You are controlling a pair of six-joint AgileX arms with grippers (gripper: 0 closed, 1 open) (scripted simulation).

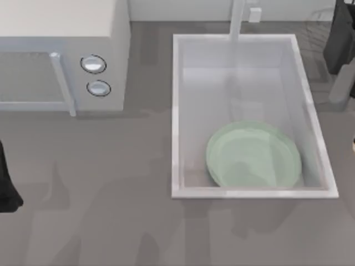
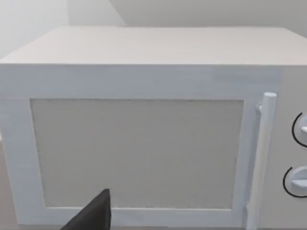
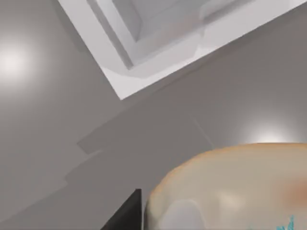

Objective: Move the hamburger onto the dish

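The hamburger is a rounded tan-and-orange bun, very close in the right wrist view, and a sliver of the hamburger shows at the table's right edge. One dark finger of my right gripper stands right beside it. The dish is a large pale green plate lying in the near end of the sink, left of the hamburger. My right arm hangs at the back right. My left arm is at the left edge, with one finger in front of the microwave door.
A white microwave fills the back left, its door shut, with a vertical handle and two knobs. A faucet post rises behind the sink. The sink's corner lies near the hamburger. Grey countertop stretches in front.
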